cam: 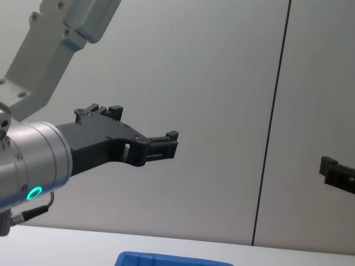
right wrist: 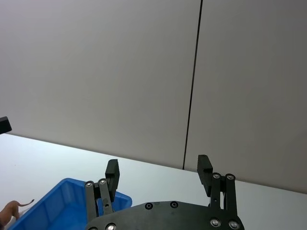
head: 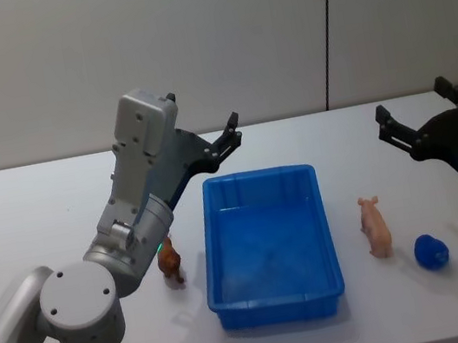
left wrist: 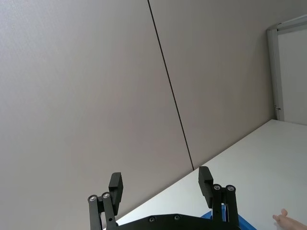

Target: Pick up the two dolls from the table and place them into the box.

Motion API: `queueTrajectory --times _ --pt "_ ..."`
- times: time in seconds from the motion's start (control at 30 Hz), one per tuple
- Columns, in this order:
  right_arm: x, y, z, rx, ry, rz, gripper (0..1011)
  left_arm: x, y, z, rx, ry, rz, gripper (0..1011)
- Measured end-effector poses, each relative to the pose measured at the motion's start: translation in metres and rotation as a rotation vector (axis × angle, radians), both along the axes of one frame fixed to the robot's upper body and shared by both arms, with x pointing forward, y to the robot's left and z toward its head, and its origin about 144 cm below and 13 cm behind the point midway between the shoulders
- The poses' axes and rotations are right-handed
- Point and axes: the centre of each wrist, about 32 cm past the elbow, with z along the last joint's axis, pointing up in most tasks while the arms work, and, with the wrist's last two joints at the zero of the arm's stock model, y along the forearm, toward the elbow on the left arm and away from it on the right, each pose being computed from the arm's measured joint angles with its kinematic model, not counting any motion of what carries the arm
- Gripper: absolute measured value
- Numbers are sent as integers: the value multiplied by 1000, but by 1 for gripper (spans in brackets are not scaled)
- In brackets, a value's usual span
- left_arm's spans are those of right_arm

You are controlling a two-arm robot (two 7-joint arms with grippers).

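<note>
The blue box (head: 209, 254) stands empty in the middle of the white table (head: 34, 213). A small brown doll (head: 171, 266) stands just left of it, partly behind my left arm. A pink pig doll (head: 375, 227) lies right of the box. My left gripper (head: 230, 134) is raised above the box's far left corner, open and holding nothing; the chest view shows it (cam: 163, 145) well above the box rim (cam: 176, 262). My right gripper (head: 413, 105) hangs open and bare, high over the table's far right. The right wrist view shows the box (right wrist: 57, 203) and the brown doll (right wrist: 10, 210).
A small blue round object (head: 432, 252) lies on the table right of the pink doll, near my right arm. A grey wall with a dark vertical seam (head: 326, 27) rises behind the table.
</note>
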Motion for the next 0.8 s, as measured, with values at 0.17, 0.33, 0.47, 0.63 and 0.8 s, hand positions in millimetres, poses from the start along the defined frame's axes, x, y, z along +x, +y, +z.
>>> queueTrajectory --times 0.17,0.33,0.47,0.63,0.8 --pt "5 -2 -2 -6 30 -13 1001 0 0 0 0 0 0 1001" --pt "9 -4 -5 -10 68 -28 1001 0 0 0 0 0 0 1001" --pt "11 -6 -9 -16 102 -39 1001 0 0 0 0 0 0 1001" --pt "14 -8 -16 -29 171 -61 1001 0 0 0 0 0 0 1001" --pt "15 -9 -22 -40 224 -76 1001 0 0 0 0 0 0 1001"
